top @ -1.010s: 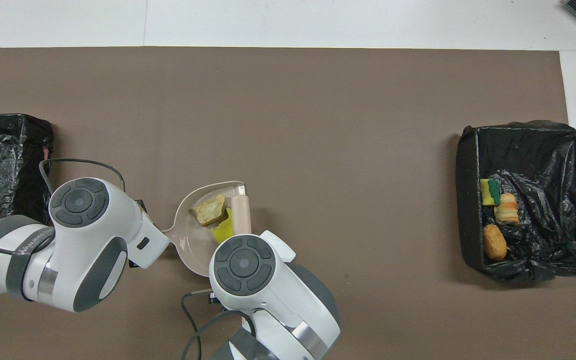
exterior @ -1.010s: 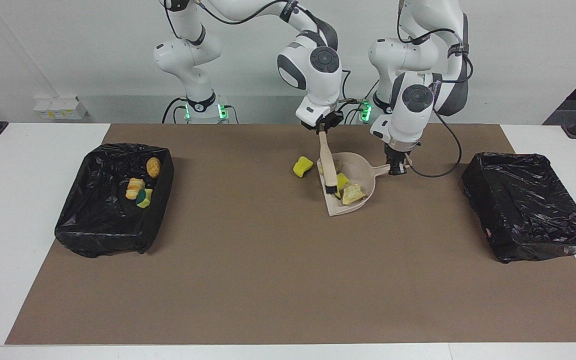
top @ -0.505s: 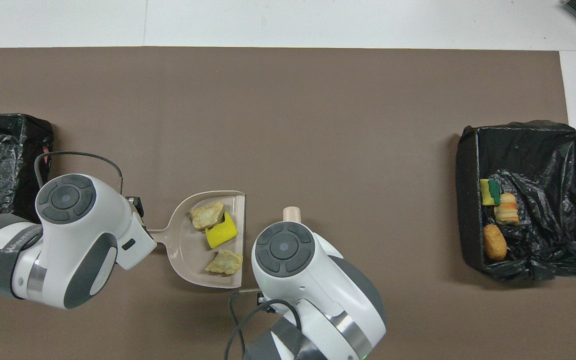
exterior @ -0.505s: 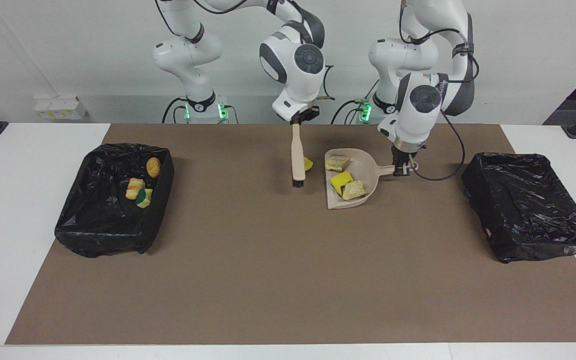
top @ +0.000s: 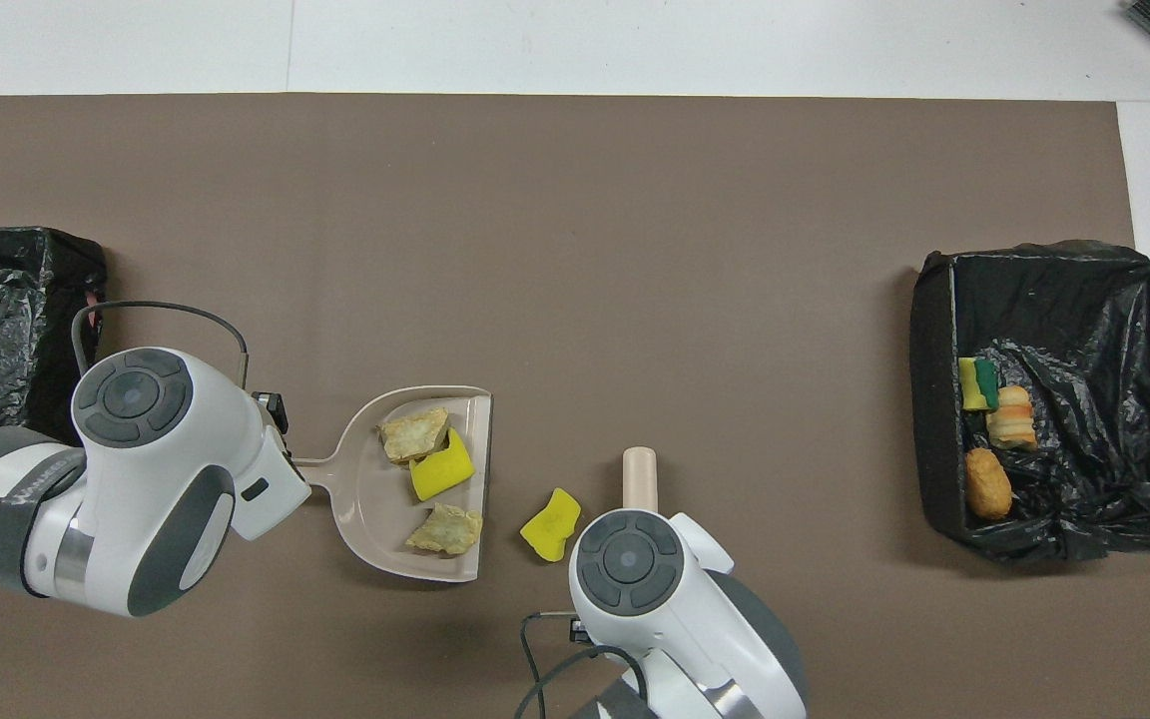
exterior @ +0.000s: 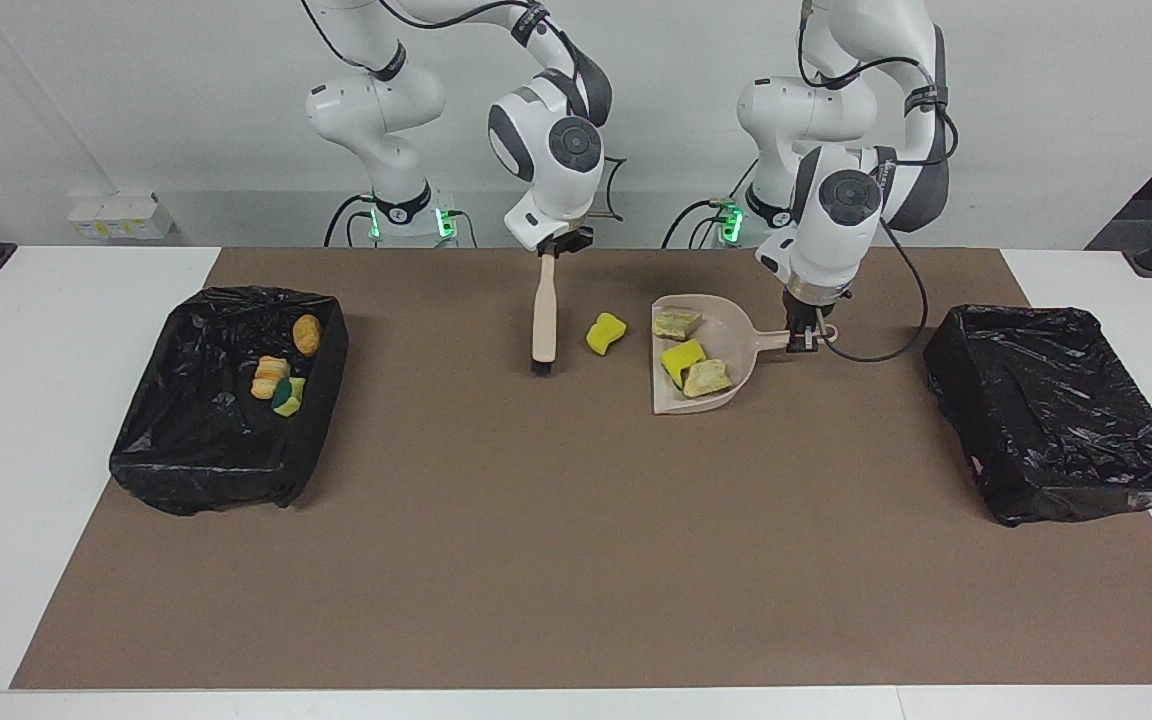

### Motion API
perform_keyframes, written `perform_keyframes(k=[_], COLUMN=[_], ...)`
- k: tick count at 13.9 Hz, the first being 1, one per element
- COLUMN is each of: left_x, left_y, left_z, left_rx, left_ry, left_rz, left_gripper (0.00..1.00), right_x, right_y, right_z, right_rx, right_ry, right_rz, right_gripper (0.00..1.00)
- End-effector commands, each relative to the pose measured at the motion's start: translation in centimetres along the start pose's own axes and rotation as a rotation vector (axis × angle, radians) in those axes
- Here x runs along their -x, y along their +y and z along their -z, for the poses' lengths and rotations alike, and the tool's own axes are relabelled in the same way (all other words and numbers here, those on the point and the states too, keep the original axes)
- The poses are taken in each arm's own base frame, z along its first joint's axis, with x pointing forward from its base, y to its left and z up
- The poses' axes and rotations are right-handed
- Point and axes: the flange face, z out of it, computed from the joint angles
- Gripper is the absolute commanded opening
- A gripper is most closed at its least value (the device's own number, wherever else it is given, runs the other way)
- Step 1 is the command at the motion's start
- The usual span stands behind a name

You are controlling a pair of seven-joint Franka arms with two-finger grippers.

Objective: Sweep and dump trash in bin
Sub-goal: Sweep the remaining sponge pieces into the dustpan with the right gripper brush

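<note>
My left gripper (exterior: pixel 804 338) is shut on the handle of a beige dustpan (exterior: pixel 731 340) that rests on the brown mat. Three pieces of trash lie in the pan: two tan pieces (exterior: pixel 676 323) and a yellow chunk (exterior: pixel 682 357). One yellow sponge chunk (exterior: pixel 605 332) lies loose on the mat beside the pan's mouth, and it also shows in the overhead view (top: pixel 550 523). My right gripper (exterior: pixel 548 252) is shut on the top of a beige brush (exterior: pixel 542 320). The brush reaches out at a low slant, bristles at the mat, beside the loose chunk toward the right arm's end.
A black-lined bin (exterior: pixel 206 480) at the right arm's end of the table holds three scraps (exterior: pixel 276 380). A second black-lined bin (exterior: pixel 1056 420) sits at the left arm's end. The brown mat (exterior: pixel 576 550) covers most of the white table.
My right gripper has lifted the brush out of the dustpan and carried it toward the right arm's end, past the loose yellow chunk. The dustpan has turned slightly and settled.
</note>
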Motion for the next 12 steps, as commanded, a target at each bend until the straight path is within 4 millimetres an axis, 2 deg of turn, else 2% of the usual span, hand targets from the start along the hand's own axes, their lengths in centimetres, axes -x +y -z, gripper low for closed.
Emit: perform_keyframes(k=[1, 3, 5, 7, 12], left_x=[0.3, 0.4, 0.4, 0.4, 0.5], left_y=[0.2, 0.3, 0.3, 0.3, 0.3], left_z=[0.4, 0.5, 0.4, 0.5, 0.4], left_rx=[-0.014, -0.011, -0.008, -0.01, -0.008], left_ry=[-0.01, -0.011, -0.011, -0.011, -0.011], left_rz=[-0.015, -0.009, -0.007, -0.006, 0.013], left_gripper=[0.0, 0.0, 0.0, 0.0, 0.0], right_x=[-0.1, -0.9, -0.7, -0.7, -0.2], right_y=[-3.4, -6.0, -9.8, -12.7, -14.3], right_z=[-1.2, -0.5, 0.5, 0.9, 3.2], right_rx=[-0.116, -0.188, -0.233, -0.316, -0.368], right_ry=[0.022, 0.028, 0.025, 0.048, 0.079], right_rz=[-0.037, -0.064, -0.08, -0.101, -0.074], right_gripper=[0.0, 0.0, 0.0, 0.0, 0.0])
